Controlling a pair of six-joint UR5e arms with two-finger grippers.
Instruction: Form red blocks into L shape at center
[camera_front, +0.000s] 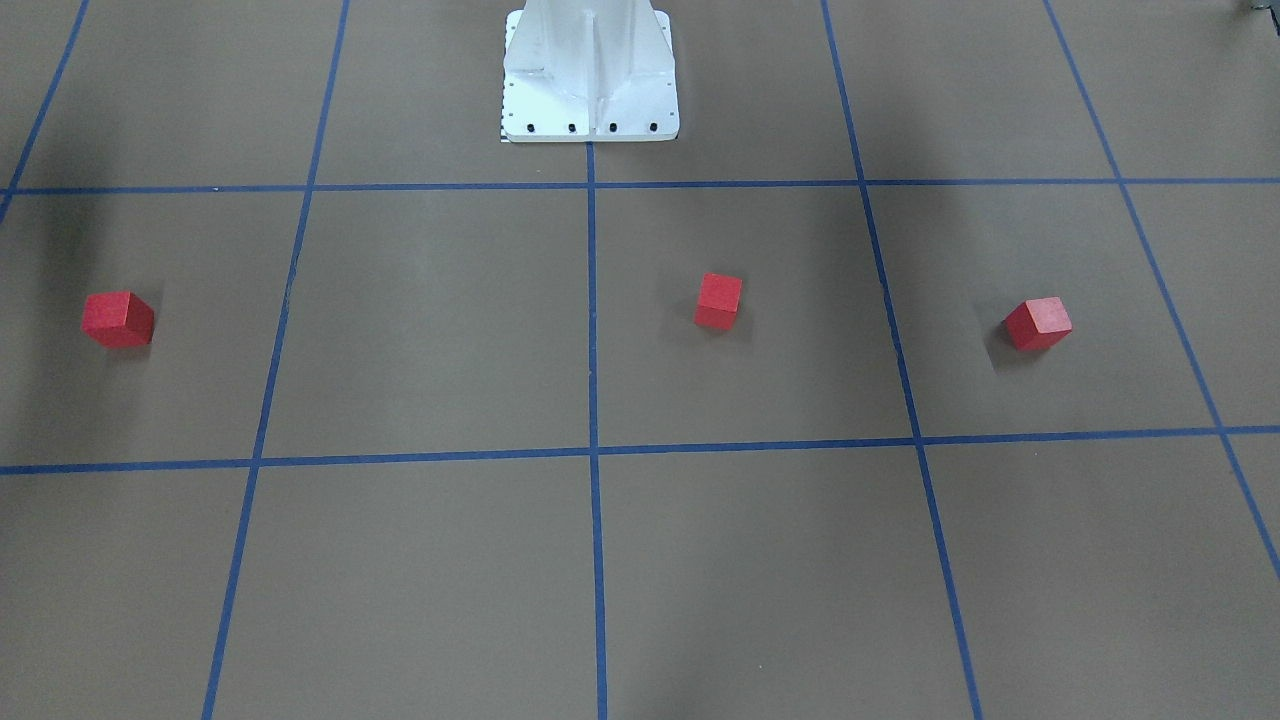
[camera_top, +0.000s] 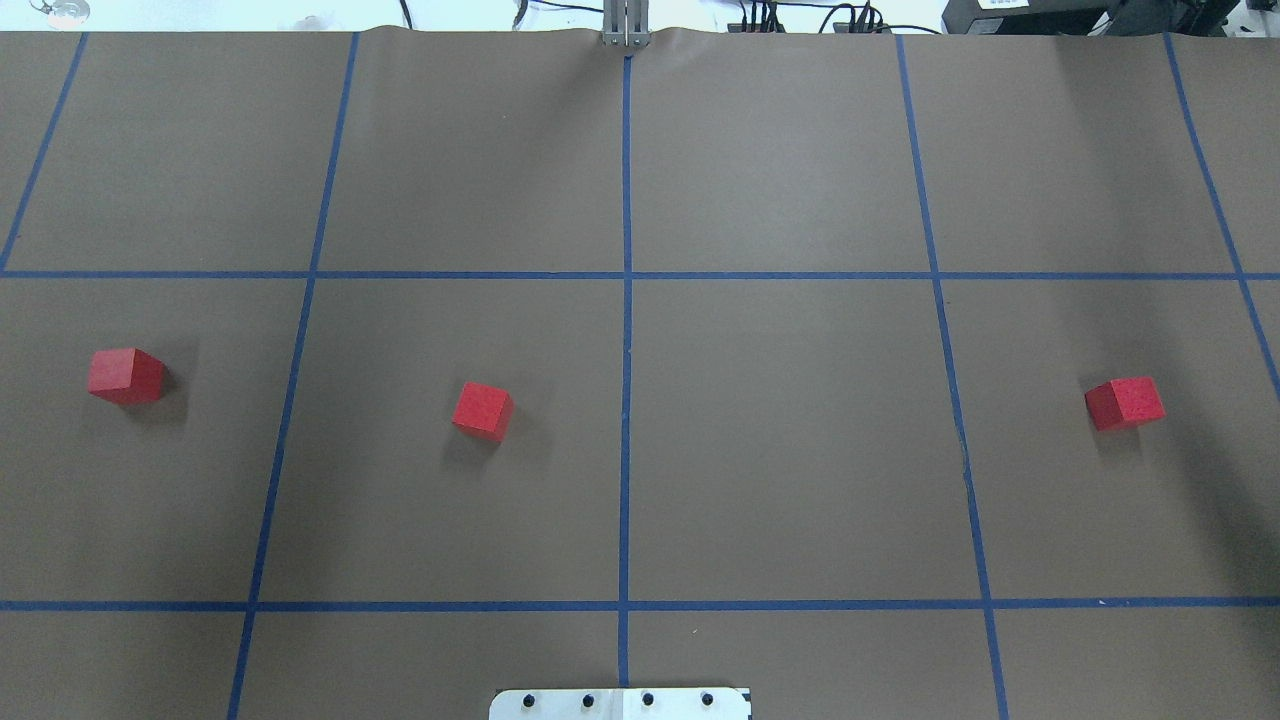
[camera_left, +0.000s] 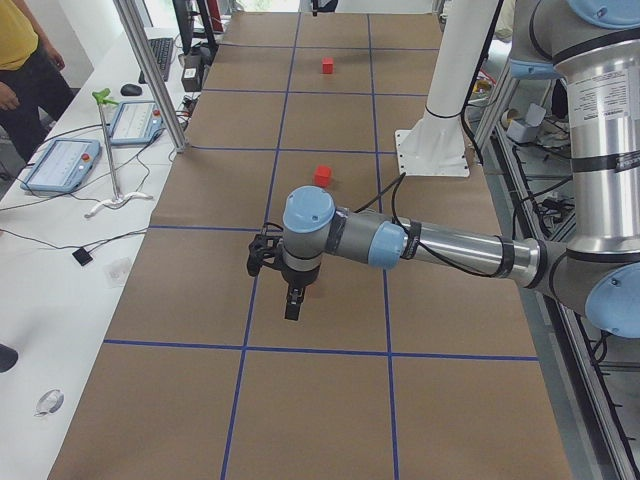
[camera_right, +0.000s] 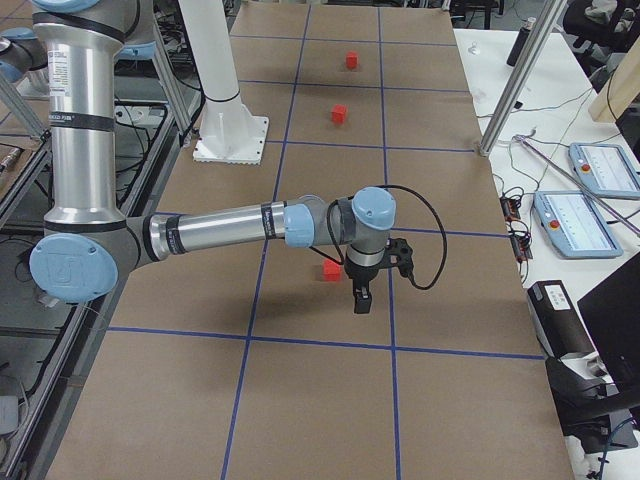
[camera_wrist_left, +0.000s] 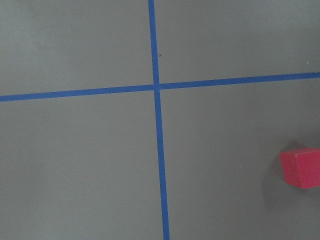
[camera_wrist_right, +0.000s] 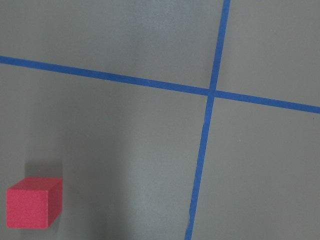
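Three red blocks lie apart in one row on the brown paper. In the overhead view one is far left (camera_top: 127, 376), one left of the middle line (camera_top: 483, 411), one far right (camera_top: 1125, 403). The center (camera_top: 700, 440) holds only that middle block at its left side. My left gripper (camera_left: 292, 305) hangs above the table; the left wrist view shows a block (camera_wrist_left: 300, 167) at its right edge. My right gripper (camera_right: 361, 298) hangs beside a block (camera_right: 332, 270); that block also shows in the right wrist view (camera_wrist_right: 32, 202). I cannot tell whether either gripper is open or shut.
The white metal base (camera_top: 620, 703) stands at the robot's edge of the table. Blue tape lines (camera_top: 627, 300) mark a grid. A side desk with tablets (camera_left: 60, 165) and metal posts (camera_left: 150, 75) runs along the far edge, with a person (camera_left: 20, 60) there.
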